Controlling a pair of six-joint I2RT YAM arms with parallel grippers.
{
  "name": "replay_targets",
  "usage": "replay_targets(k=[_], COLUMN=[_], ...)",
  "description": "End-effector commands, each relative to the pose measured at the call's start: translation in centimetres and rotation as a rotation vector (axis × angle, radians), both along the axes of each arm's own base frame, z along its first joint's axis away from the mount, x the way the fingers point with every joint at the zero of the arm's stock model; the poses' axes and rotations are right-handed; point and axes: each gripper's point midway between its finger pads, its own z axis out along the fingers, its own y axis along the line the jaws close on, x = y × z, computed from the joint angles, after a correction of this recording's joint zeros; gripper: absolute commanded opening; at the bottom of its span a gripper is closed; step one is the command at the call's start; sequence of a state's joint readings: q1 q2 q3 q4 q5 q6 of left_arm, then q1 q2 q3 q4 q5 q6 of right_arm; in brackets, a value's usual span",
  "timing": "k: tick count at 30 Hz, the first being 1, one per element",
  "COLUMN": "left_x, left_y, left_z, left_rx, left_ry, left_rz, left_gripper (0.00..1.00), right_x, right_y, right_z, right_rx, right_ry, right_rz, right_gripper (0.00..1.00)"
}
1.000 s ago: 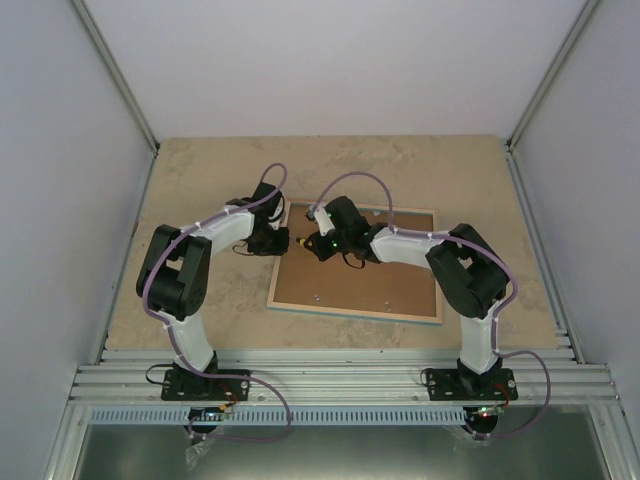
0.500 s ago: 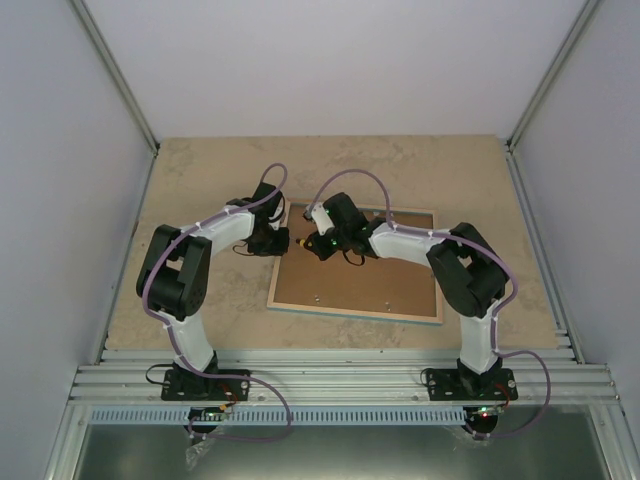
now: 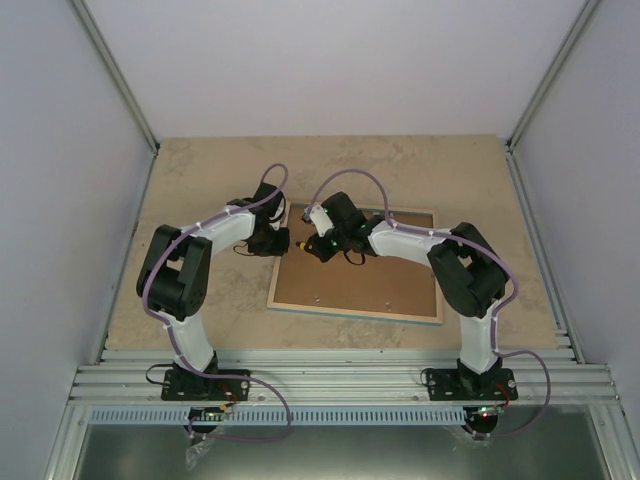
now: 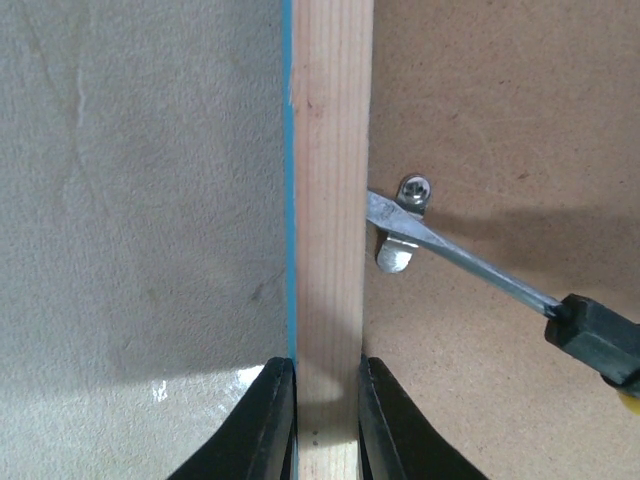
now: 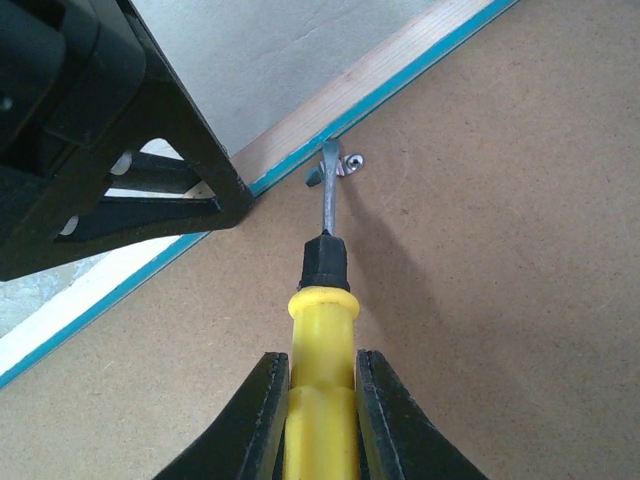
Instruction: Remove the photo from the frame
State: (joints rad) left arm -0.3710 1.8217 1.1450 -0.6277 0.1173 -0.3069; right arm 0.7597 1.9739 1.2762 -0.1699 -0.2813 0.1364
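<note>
Frame face down, screwdriver on the clip

The frame [image 3: 355, 285] lies flat on the table [image 3: 200, 180] with its brown backing board [image 5: 480, 280] up, so the photo can't be seen. The left gripper [image 4: 327, 375] is clamped on the frame's bare wood side rail [image 4: 330, 150], one finger on either side. The right gripper [image 5: 322, 365] is squeezed tight on a yellow-handled screwdriver [image 5: 320, 300]. Its blade tip sits right on the little metal clip [image 4: 398, 255], just under the screw [image 4: 415, 188], hard against the rail. The left gripper's black body is just beside that spot, crowding it.
</note>
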Motion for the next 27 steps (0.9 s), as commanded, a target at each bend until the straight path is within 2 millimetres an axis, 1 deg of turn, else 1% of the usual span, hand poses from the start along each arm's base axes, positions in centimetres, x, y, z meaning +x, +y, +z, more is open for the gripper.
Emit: replay_targets(k=[1,10,15,21,24,27], left_x=[-0.7,-0.5,-0.5,-0.5,-0.5,-0.4], left_y=[0.1,0.2,0.2,0.2,0.2,0.2], left_z=[-0.8,-0.7,-0.6,-0.6,-0.6,-0.5], left_rx=[0.017,0.022,0.023,0.023,0.023,0.022], left_ry=[0.026,0.018,0.017,0.018,0.017,0.01], left_rz=[0.002,0.004,0.005,0.007,0.005,0.008], left_gripper=[0.06,0.06,0.06,0.06,0.06,0.06], right_x=[-4.7,-4.4,-3.6,-3.1,-3.0,-2.6], right_y=[-1.4,-3.0,-3.9,-3.8,-3.6,-3.8], right_z=[-3.6,-2.8,-1.9,-0.8,0.0,0.9], right_rx=[-0.116,-0.146,-0.143,-0.079,-0.035,-0.003], right_ry=[0.159,0.132,0.105,0.085,0.076,0.051], right_rz=[0.078,0.03,-0.019,-0.041,-0.036,-0.049], right_gripper=[0.01,0.01,0.01,0.0,0.0,0.01])
